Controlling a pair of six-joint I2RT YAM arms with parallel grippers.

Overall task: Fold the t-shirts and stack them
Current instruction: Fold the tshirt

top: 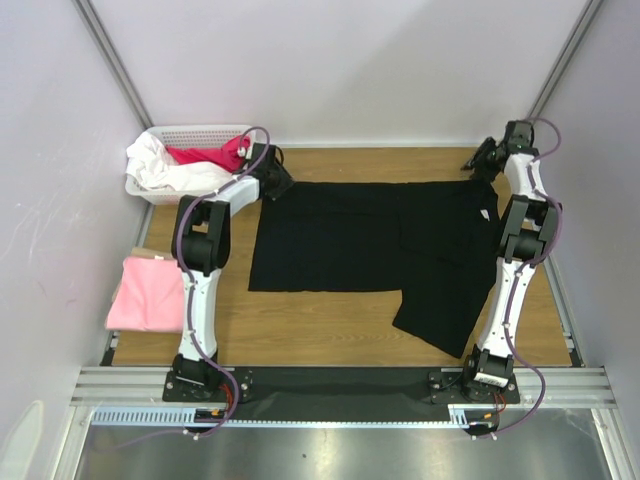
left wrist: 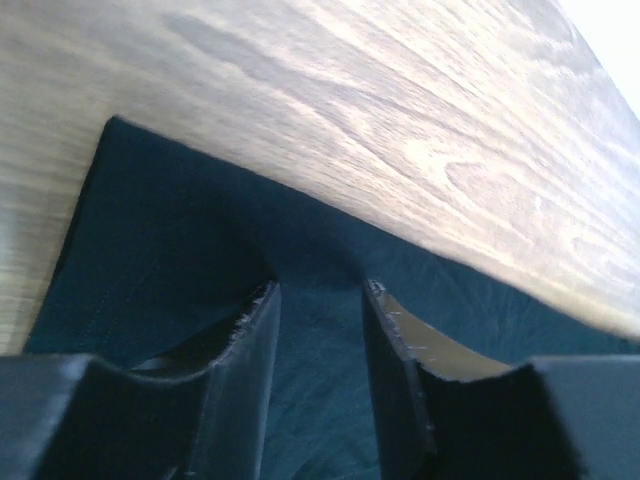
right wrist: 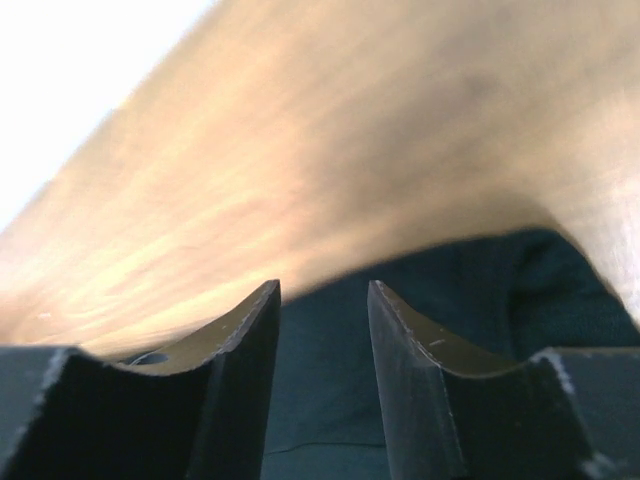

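Top view, black t-shirt (top: 350,245): lies spread flat on the wooden table (top: 330,325), with one part reaching toward the near right.
Top view, pink t-shirt (top: 150,295): folded at the left edge of the table, apart from the black one.
Top view, basket (top: 200,131): far left corner, holds white cloth (top: 160,165) and red cloth (top: 205,155); only this view shows it.
Top view, grippers: left gripper (top: 272,178) at the far left corner of the black shirt, right gripper (top: 478,160) at the far right corner; their gaps are too small to judge here.
Left wrist, left gripper (left wrist: 318,295): jaws apart, tips down on the black t-shirt (left wrist: 170,230), which creases around them; table (left wrist: 350,100) beyond.
Right wrist, right gripper (right wrist: 322,290): jaws apart above the edge of the black t-shirt (right wrist: 500,290); blurred table (right wrist: 300,150) beyond.
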